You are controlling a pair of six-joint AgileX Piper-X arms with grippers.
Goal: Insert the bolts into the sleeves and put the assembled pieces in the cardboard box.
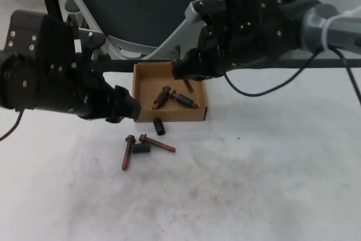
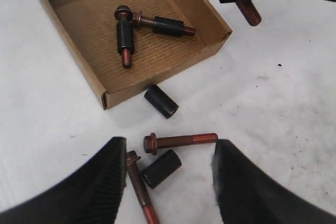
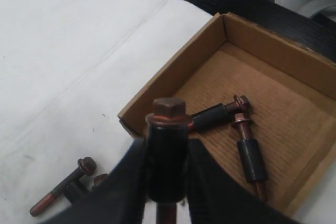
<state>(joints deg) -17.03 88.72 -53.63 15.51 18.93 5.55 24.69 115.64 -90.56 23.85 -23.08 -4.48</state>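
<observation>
Now you are holding a sleeved bolt [image 3: 167, 156] in the right fingers [image 3: 123, 192] above the box [image 3: 173, 69] rim; next, carry it inward and release. Your left fingers [image 2: 100, 187] are hanging wide over loose bolts [image 2: 181, 141] beside the box.

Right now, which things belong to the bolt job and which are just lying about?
Job: box, two assembled pieces inside, one piece in right gripper, two loose bolts, two loose sleeves, open left gripper.
Lying about: chair, cable.
</observation>
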